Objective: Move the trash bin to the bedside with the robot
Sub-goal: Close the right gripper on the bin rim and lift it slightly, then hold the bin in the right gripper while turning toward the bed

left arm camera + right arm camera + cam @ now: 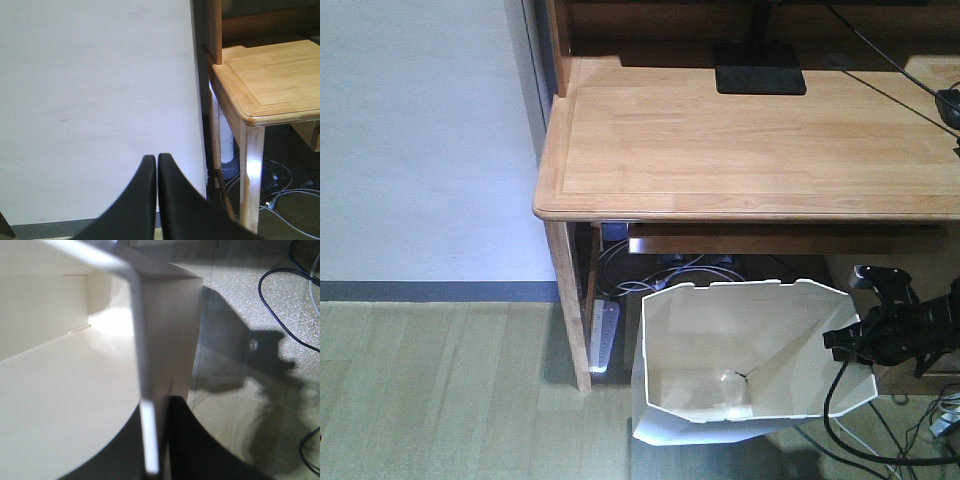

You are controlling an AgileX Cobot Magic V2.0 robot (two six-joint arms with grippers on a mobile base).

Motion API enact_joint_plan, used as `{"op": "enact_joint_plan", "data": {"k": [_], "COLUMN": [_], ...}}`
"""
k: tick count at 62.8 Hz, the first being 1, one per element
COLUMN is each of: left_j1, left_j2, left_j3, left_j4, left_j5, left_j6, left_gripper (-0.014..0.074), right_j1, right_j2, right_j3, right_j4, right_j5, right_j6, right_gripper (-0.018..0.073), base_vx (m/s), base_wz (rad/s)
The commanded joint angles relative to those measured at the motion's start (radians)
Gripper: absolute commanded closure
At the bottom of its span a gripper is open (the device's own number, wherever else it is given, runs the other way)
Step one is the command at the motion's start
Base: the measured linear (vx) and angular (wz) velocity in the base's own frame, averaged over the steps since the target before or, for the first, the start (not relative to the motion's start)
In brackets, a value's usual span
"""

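The white trash bin (740,360) hangs from my right gripper above the floor in front of the wooden desk, its faceted rim tilted and its cream inside showing. My right gripper (847,340) is shut on the bin's right rim; in the right wrist view the thin wall (145,390) runs between the two black fingers (195,440), one inside and one outside the bin. My left gripper (157,162) is shut and empty, pointing at the white wall. The bed is out of view.
The light wooden desk (750,150) with a black monitor base (758,68) stands behind the bin. A power strip (603,335) and cables lie under the desk by its leg (568,300). Black cables (285,305) trail on the floor right of the bin.
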Motion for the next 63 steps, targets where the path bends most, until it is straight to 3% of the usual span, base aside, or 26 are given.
{"op": "enact_joint_plan", "data": {"k": [1, 27, 63], "left_j1": [-0.006, -0.006, -0.006], "left_j2": [-0.010, -0.010, -0.010], "left_j3": [0.029, 0.029, 0.029], "left_j4": [-0.001, -0.001, -0.001], "left_j5": [-0.073, -0.073, -0.073], "left_j6": [-0.008, -0.008, -0.008], "left_gripper": [0.0602, 0.0602, 0.0602], "right_j1": [-0.003, -0.003, -0.004], "right_j2": [-0.066, -0.066, -0.066], "right_j3": [-0.010, -0.010, -0.010], "right_j4": [0.033, 0.033, 0.033], "right_j5": [0.195, 0.195, 0.195], "right_j6": [0.005, 0.005, 0.005], "right_gripper": [0.0566, 0.0566, 0.0566], "base_vx": [0.00, -0.05, -0.07], "base_wz": [0.01, 0.21, 0.56]}}
